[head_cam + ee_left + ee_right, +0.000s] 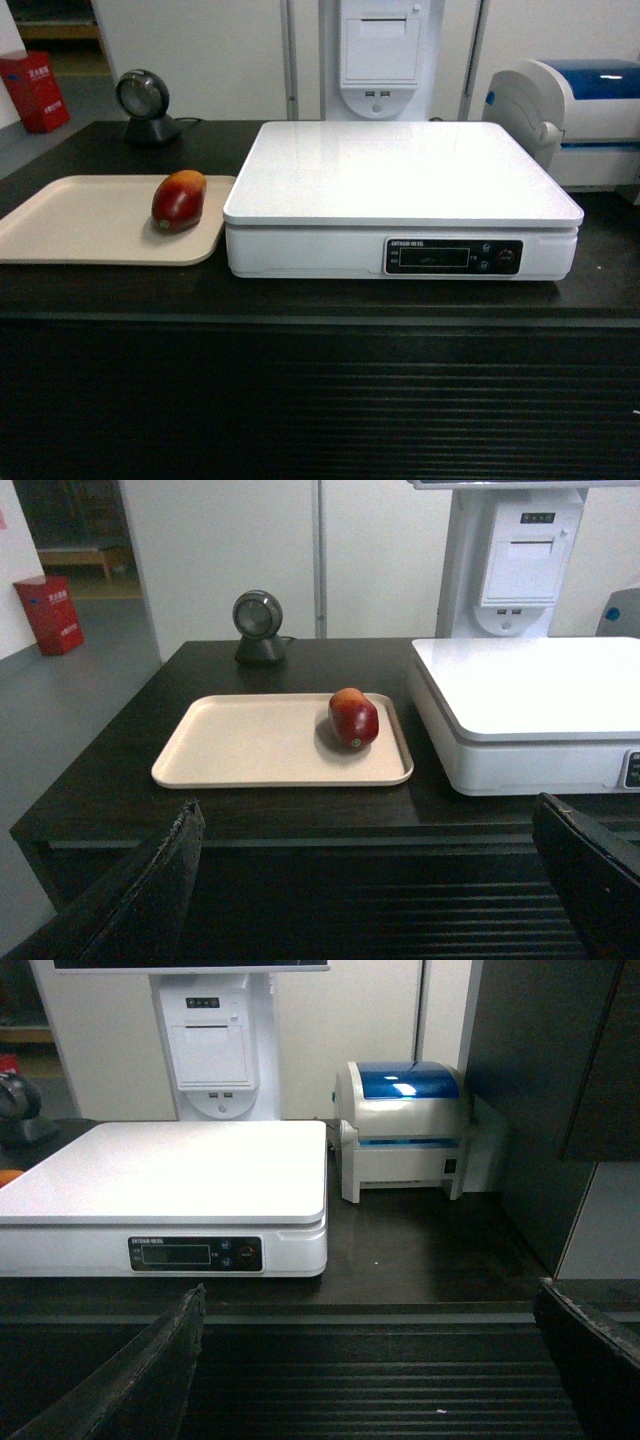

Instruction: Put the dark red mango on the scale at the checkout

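Dark red mango [179, 200] lying on beige tray [80, 225], right edge, just left of scale [400, 200]. Long axis front-to-back, orange end away. Both grippers spread wide, holding nothing.

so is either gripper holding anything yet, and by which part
Nothing is held. Both grippers, left and right, are open and empty in front of the counter. The mango lies untouched on the tray beside the scale.
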